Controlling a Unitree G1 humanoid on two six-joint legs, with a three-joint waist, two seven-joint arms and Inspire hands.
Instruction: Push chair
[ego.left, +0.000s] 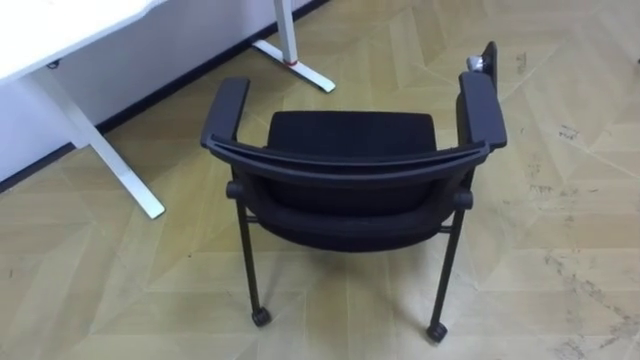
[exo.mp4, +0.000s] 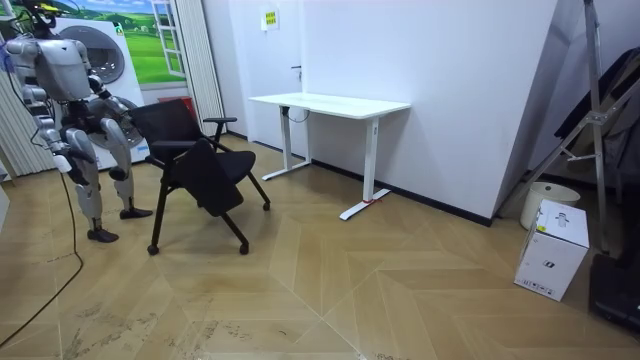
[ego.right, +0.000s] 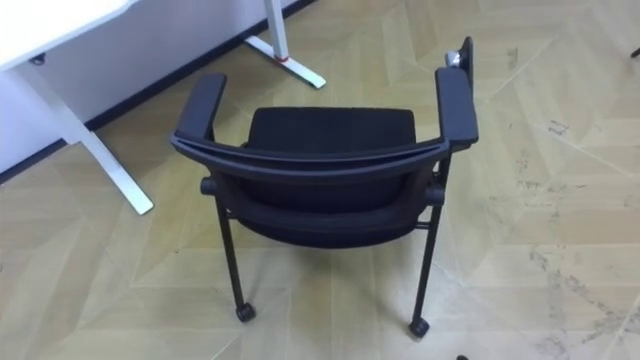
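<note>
Just ahead of the left hand (exo.mp4: 130, 128), grip state impossible to tell, and right hand (exo.mp4: 62, 152), open, the chair (ego.left: 350, 175) stands back-first facing the counter (ego.left: 60, 25); the push looks about to start, and next calls for hands pressing its back forward.

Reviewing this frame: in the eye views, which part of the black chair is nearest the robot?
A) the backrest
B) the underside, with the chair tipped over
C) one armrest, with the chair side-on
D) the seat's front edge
A: the chair stands upright on its casters with its curved backrest towards the camera, and the seat lies beyond it, on the side of the white desk.
</note>
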